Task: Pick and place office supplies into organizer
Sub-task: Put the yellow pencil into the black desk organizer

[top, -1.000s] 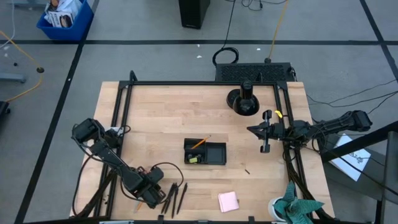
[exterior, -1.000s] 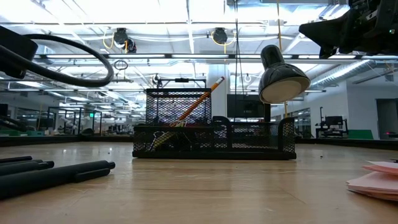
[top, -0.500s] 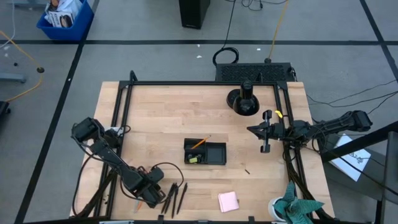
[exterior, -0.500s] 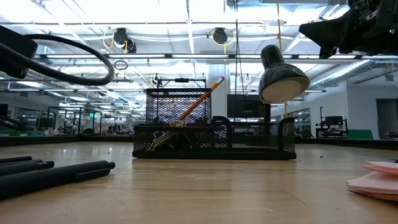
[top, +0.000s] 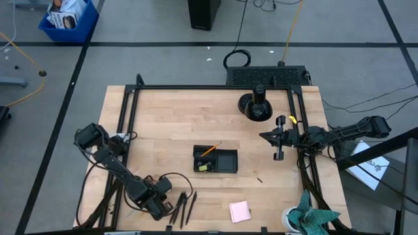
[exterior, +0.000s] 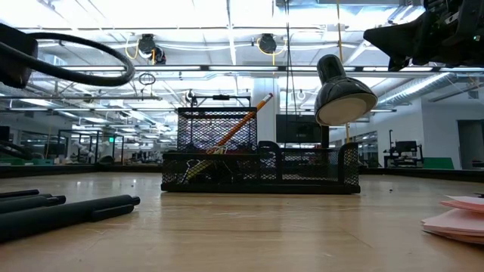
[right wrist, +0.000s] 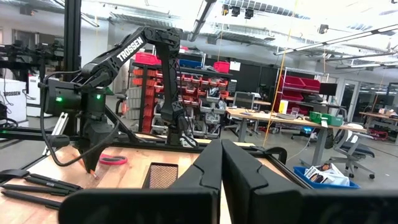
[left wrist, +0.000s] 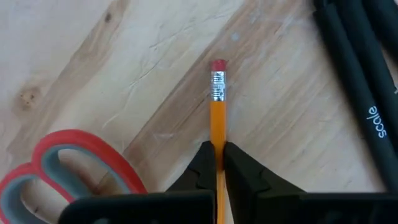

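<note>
Near the table's (top: 163,111) front-left corner, the left gripper (left wrist: 217,163) was clamped on a pencil (left wrist: 217,106) lying flat beside the scissors (left wrist: 68,163) and pens (left wrist: 357,68), evidently to carry it to the organizer (top: 215,160) mid-table. The right gripper (right wrist: 221,163) waited with its fingers together at the right edge.

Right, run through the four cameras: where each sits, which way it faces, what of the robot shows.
High view: overhead, straight down on the table; both arms, the left gripper by the pens.
Low view: table height, level at the mesh organizer; arm parts overhead.
Left wrist view: down at the wood; the left gripper shut on an orange pencil, beside red-handled scissors.
Right wrist view: across the table; the right gripper shut, the left arm beyond.
Shared: organizer in the high and low views.
</note>
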`<state>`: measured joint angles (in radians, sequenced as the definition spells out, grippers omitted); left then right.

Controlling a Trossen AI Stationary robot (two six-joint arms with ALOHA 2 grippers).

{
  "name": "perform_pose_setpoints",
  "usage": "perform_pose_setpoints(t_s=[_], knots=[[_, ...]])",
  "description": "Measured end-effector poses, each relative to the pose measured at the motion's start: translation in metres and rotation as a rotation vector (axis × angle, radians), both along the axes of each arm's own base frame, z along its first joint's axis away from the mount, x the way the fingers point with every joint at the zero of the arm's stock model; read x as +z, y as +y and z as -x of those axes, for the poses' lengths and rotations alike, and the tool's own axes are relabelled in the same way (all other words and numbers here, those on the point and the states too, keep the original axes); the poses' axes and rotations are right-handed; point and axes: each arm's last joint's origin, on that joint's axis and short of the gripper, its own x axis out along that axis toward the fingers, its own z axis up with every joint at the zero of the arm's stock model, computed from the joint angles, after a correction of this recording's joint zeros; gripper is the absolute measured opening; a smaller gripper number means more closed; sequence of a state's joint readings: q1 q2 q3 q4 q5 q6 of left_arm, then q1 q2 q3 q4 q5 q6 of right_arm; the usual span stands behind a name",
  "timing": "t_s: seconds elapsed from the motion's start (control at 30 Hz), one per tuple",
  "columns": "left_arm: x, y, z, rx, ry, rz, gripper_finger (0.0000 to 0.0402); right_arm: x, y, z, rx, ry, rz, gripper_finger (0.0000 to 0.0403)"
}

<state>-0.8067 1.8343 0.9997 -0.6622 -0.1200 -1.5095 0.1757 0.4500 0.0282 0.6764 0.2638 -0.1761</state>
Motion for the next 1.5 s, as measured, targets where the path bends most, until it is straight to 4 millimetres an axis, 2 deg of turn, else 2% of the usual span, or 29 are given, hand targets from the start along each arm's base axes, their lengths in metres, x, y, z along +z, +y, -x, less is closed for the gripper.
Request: perform_pose_setpoints(t_s=[0.27, 0.43, 0.53, 0.67, 0.83, 1.0, 1.1, 1.3, 1.4, 1.5], knots=[[0.001, 0.000, -0.010, -0.100, -0.166, -0.136, 0.0012, 0.000, 0.000, 0.000, 0.000, 0.000, 0.000, 0.0000], [0.010, 0.008, -0.014, -0.125, -0.294, -0.277, 0.0010, 0.000, 0.000, 0.000, 0.000, 0.001, 0.000, 0.0000], [0.029, 0.011, -0.018, -0.142, -0.393, -0.325, 0.0017, 0.000, 0.000, 0.000, 0.000, 0.000, -0.002, 0.0000], [0.054, 0.021, -0.021, -0.161, -0.511, -0.403, 0.0006, 0.000, 0.000, 0.000, 0.001, 0.001, -0.004, 0.0000], [0.098, 0.030, -0.028, -0.246, -0.727, -0.564, 0.0015, 0.000, 0.000, 0.000, 0.001, 0.004, -0.002, 0.0000], [0.146, 0.047, -0.042, -0.286, -0.915, -0.636, 0.0008, 0.000, 0.000, 0.000, 0.001, 0.002, -0.002, 0.0000], [0.165, 0.054, -0.052, -0.398, -1.002, -0.657, 0.0006, 0.000, 0.000, 0.000, 0.001, -0.001, -0.003, 0.0000], [0.187, 0.072, -0.073, -0.525, -1.175, -0.667, 0.0016, 0.000, 0.000, 0.000, 0.000, 0.000, -0.003, 0.0000], [0.190, 0.082, -0.079, -0.584, -1.208, -0.674, 0.0006, 0.000, 0.000, 0.000, 0.000, 0.000, -0.001, 0.0000], [0.189, 0.097, -0.086, -0.570, -1.192, -0.688, 0.0008, 0.000, 0.000, 0.000, -0.002, 0.000, 0.006, 0.0000]])
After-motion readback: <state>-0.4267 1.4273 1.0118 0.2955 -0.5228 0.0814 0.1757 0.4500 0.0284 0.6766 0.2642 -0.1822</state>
